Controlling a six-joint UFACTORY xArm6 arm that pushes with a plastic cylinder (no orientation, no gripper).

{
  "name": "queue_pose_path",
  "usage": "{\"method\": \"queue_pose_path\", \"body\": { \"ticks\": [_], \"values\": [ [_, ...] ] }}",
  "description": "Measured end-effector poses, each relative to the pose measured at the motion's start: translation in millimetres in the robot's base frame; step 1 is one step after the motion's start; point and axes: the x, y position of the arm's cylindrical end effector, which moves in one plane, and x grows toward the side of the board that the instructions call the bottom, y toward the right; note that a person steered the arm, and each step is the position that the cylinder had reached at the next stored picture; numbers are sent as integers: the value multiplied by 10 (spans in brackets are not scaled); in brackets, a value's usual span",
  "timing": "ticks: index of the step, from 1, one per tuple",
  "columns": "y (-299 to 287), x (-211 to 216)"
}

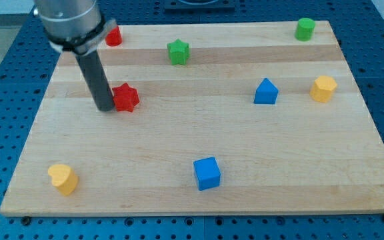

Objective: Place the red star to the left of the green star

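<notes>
The red star [126, 98] lies on the wooden board at the view's left, below and left of the green star [178, 51], which sits near the view's top. My tip [105, 107] stands right against the red star's left side, touching or nearly touching it. The dark rod rises from there up to the arm at the view's top left.
A second red block [114, 37] sits at the top left, partly hidden behind the arm. A green cylinder [305, 29] is at the top right. A blue triangular block [266, 91] and a yellow block [323, 88] are at the right. A blue cube [207, 173] and a yellow heart-like block [63, 179] lie near the bottom.
</notes>
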Motion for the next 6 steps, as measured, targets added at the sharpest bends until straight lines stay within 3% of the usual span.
{"method": "queue_pose_path", "body": {
  "ticks": [1, 6],
  "values": [
    [74, 227],
    [412, -885]
  ]
}}
